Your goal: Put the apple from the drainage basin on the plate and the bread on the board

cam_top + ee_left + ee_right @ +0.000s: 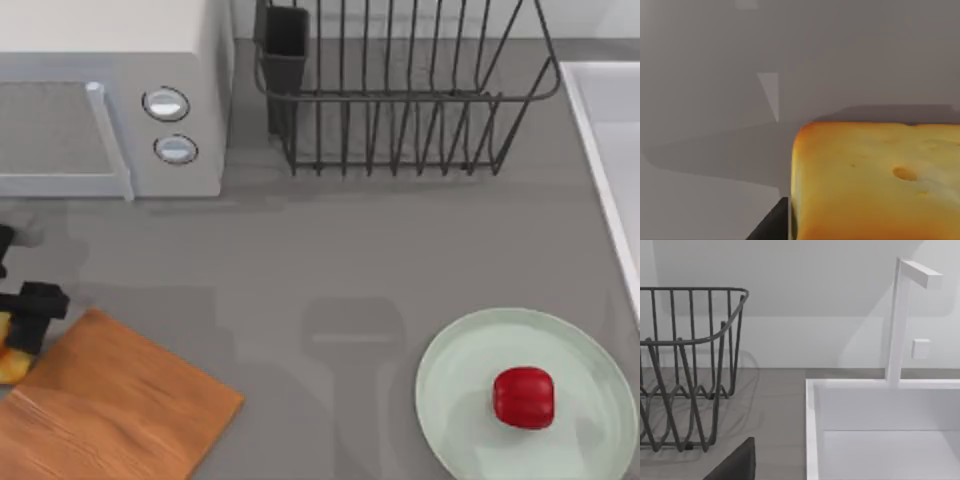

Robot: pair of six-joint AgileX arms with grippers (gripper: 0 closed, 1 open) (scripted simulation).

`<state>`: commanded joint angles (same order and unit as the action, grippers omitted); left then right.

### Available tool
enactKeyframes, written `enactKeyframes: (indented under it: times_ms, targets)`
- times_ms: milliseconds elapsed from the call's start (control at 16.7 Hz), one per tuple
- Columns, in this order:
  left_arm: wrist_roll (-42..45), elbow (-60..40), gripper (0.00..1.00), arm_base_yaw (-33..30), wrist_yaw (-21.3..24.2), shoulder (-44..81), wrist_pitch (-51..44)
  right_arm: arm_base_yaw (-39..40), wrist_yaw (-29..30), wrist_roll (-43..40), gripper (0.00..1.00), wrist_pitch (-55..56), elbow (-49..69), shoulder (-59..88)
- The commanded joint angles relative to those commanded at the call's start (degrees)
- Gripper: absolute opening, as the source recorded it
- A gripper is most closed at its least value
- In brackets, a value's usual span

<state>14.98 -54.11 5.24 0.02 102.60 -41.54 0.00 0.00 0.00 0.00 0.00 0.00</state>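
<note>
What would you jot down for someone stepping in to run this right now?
Left gripper: at the table's left edge beside the orange-brown wooden cutting board, with the golden-yellow bread chunk at it; grip unclear.
Right gripper: seen nowhere in the top view.
Done: the small glossy red apple lies on the pale mint-green round plate.
Left: set the bread on the board.

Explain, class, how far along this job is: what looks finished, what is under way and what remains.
Done: the apple sits on the plate. Under way: the left gripper, at the table's left edge beside the board, has the bread close up in its wrist view. Left: bread onto the board.
</note>
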Motion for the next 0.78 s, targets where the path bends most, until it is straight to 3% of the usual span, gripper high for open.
enactKeyframes:
  times_ms: [360, 780]
  targets:
    - [0.0, 0.0, 0.02, 0.0, 0.0, 0.0, 0.0, 0.0, 0.0, 0.0, 1.0, 0.0, 0.0, 0.0]
    - [0.0, 0.0, 0.0, 0.0, 0.0, 0.0, 0.0, 0.0, 0.0, 0.0, 1.0, 0.0, 0.0, 0.0]
